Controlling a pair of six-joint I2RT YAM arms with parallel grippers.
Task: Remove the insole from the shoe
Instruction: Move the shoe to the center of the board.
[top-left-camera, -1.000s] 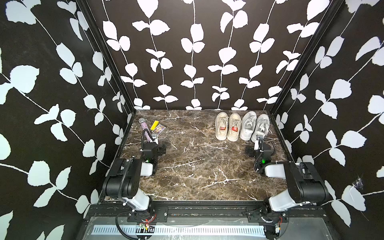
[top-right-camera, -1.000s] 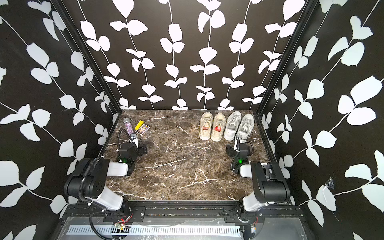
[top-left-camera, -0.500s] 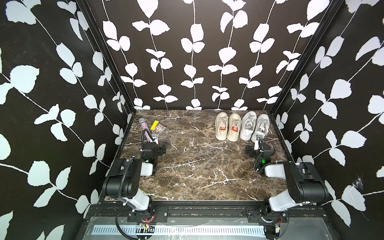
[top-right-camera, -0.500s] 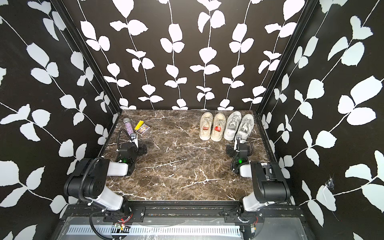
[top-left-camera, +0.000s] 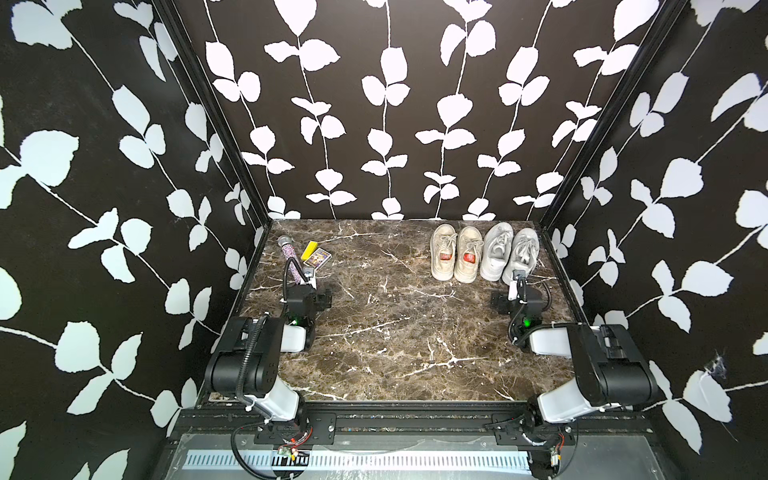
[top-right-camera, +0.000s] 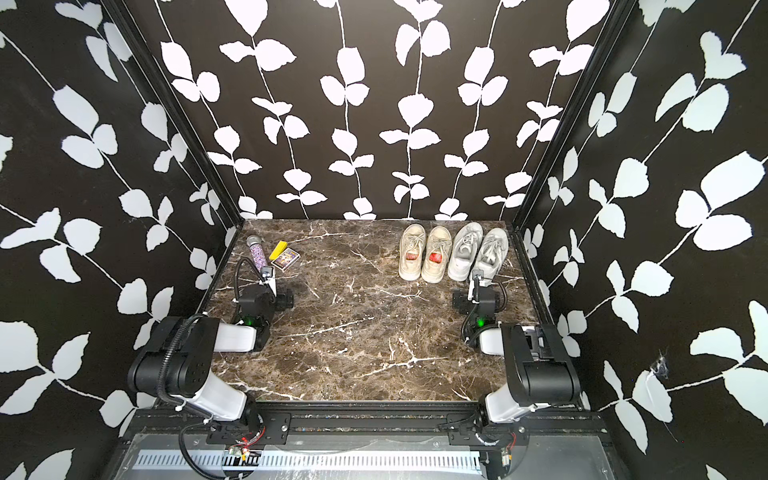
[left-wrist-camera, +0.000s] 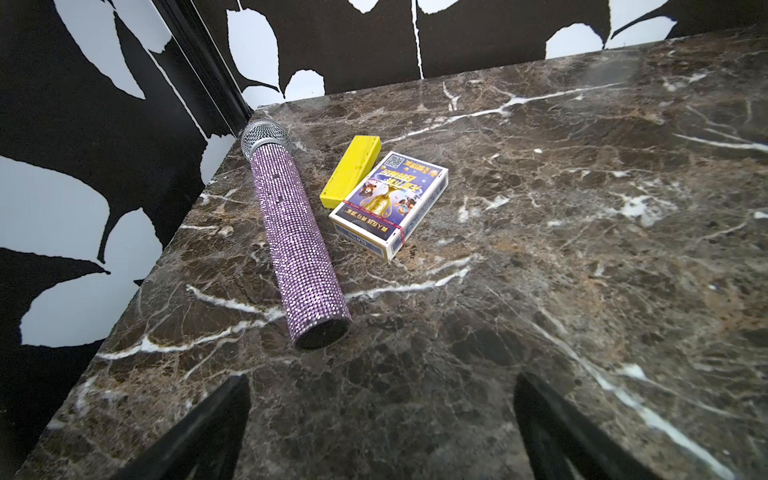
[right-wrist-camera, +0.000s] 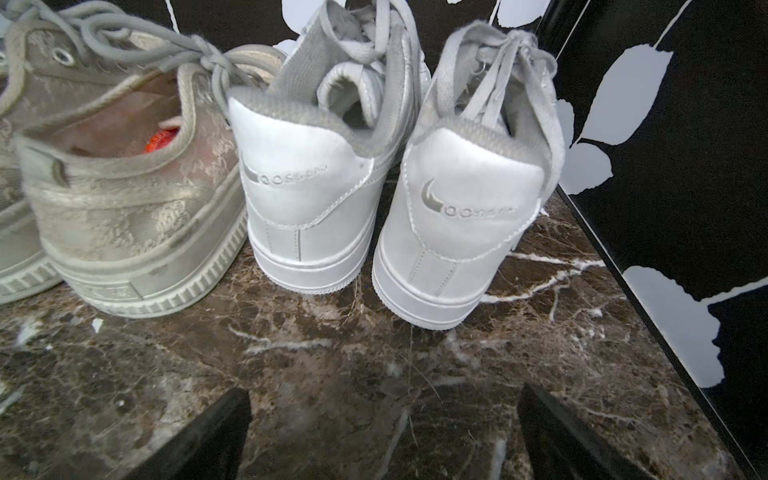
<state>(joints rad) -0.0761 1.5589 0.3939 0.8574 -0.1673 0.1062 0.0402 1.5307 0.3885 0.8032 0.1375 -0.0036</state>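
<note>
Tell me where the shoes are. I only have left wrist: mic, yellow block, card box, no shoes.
Observer: Four shoes stand in a row at the far edge of the table, on the robot's right: a beige pair and a white pair.
Operator: Any insole showing?
Observer: Each beige shoe shows a red-orange patch inside its heel opening. No insole can be made out in the white pair.
Operator: Right arm close?
Observer: The right pincer is open and empty, just short of the white pair's heels and not touching them.
</note>
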